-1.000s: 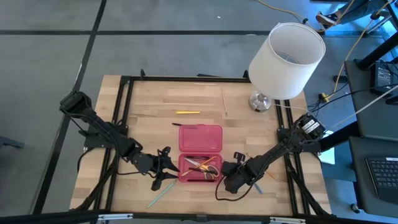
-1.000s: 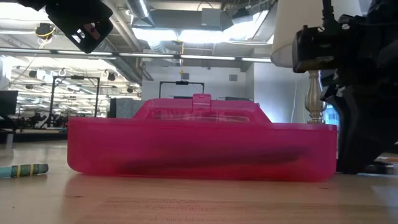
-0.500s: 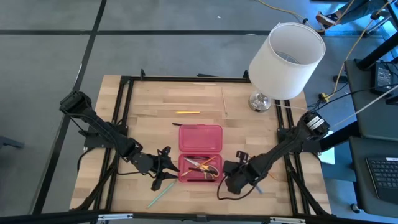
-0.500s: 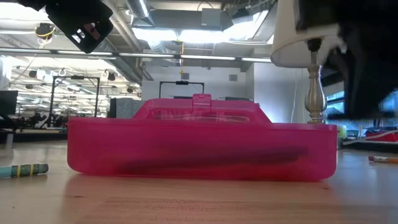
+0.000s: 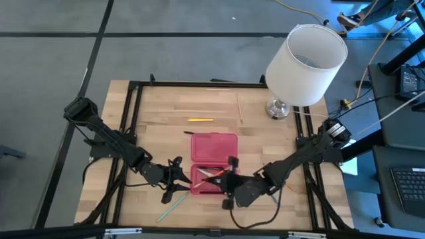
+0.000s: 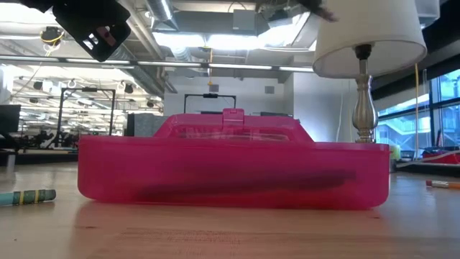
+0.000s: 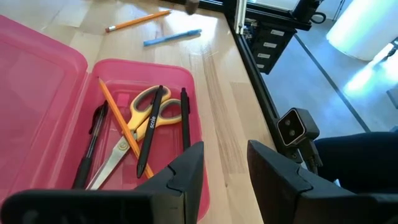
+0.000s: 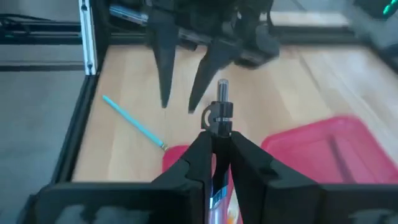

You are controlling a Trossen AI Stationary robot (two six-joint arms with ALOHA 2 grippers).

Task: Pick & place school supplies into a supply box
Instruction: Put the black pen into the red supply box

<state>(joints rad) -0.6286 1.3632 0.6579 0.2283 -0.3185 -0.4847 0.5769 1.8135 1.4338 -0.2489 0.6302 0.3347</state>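
Only the right wrist view shows the gripped pen [image 8: 219, 118].

Two dark, slender jointed arms trail black cables, each end effector bearing tapered black fingers.

A white-shaded lamp [image 5: 302, 63] with a silvery base stands at the far right corner of the wooden table [image 5: 159, 136]. A black frame [image 5: 136, 86] borders the table. A keyboard [image 5: 406, 186] lies on a desk off to the right.
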